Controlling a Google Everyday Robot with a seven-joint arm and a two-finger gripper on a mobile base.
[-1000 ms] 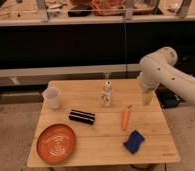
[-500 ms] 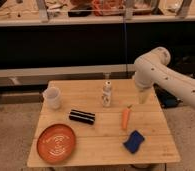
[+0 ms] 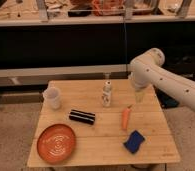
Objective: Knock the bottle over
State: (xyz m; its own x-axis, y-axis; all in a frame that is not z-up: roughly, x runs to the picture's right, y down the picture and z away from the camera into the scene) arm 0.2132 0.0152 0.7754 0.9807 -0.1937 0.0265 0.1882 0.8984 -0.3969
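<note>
The slim white bottle (image 3: pixel 107 94) with reddish label marks stands upright near the back middle of the wooden table (image 3: pixel 101 145). My gripper (image 3: pixel 140 96) hangs down from the white arm to the right of the bottle, a short gap away, at about the bottle's height above the table's right part.
A white cup (image 3: pixel 52 97) stands at the left. A black bar-shaped object (image 3: pixel 82 116) lies in front of the bottle. An orange carrot (image 3: pixel 126 117) lies below the gripper. A blue sponge (image 3: pixel 134 141) and an orange plate (image 3: pixel 57 143) sit near the front edge.
My arm and gripper have moved left across the table, closing the gap toward the bottle. The bottle still stands upright and has not moved.
</note>
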